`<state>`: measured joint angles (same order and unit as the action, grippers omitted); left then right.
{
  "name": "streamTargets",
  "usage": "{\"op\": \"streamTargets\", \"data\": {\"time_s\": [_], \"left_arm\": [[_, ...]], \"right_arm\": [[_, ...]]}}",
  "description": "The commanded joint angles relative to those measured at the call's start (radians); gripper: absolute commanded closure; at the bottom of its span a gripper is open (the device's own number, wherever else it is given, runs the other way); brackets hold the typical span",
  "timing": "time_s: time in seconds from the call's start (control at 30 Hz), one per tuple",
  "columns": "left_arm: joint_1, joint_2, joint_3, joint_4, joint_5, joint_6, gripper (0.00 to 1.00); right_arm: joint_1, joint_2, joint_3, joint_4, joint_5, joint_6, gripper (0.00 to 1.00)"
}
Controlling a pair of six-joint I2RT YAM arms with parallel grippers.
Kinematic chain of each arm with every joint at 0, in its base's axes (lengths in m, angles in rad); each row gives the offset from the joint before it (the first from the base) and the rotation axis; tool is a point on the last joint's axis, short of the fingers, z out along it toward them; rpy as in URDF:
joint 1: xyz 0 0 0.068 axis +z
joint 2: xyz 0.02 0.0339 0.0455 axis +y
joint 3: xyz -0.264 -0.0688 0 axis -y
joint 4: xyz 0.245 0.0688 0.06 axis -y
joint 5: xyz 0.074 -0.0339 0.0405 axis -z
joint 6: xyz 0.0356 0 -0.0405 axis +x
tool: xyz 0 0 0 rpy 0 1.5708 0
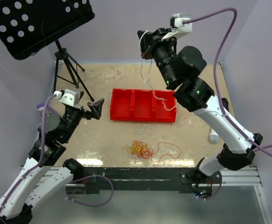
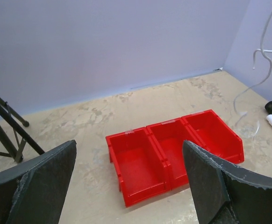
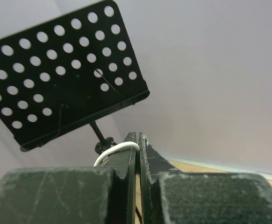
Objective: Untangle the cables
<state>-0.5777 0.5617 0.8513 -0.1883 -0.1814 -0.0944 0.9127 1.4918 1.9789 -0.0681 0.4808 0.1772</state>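
Right gripper: the right gripper [image 1: 145, 45] is being held high over the far side of the table [image 1: 98, 79], jaws pressed together and pinching a white cable [image 1: 149, 70].
Right wrist view: it is showing that pinch up close. The two fingers [image 3: 126, 163] are lying almost flat against each other, and a short loop of the white cable is arching out at their tips. None of the hanging length is showing here.
White cable, top view: it is hanging from the raised gripper in loose curls, with its lower end hanging in the air in front of the right-hand compartment of the red bin [image 1: 143, 117].
White cable, left wrist view: it is dangling at the right edge of the frame, its lowest loops showing by the far side of that compartment.
Left gripper: the left gripper [image 1: 90, 111] is hovering left of the red bin with its jaws spread wide and nothing between them. Its own camera is looking past both fingers at the bin's three compartments.
Tangle of cables: the tangle of cables [image 1: 143, 149], orange and red strands bunched together with one red loop trailing to the right, is lying on the table between the bin and the near edge. Only the top view is showing it.
Music stand: the music stand [image 1: 38, 23] is standing at the far left corner. The right wrist view is catching its perforated plate from below.
White cylinder: a white cylinder [image 1: 213, 137] is lying on the table beside the right arm.
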Motion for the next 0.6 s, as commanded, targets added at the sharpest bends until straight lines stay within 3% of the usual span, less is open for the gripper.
{"op": "streamTargets", "data": {"time_s": [0.0,0.57], "left_arm": [[0.004,-0.002,0.012,-0.004,-0.05,0.022,0.0],[0.006,-0.025,-0.044,0.039,0.065,0.09,0.0]], "right_arm": [[-0.052,0.008,0.054,0.034,-0.042,0.027,1.0],[-0.233,-0.025,-0.078,0.04,0.007,0.054,1.0]]}}
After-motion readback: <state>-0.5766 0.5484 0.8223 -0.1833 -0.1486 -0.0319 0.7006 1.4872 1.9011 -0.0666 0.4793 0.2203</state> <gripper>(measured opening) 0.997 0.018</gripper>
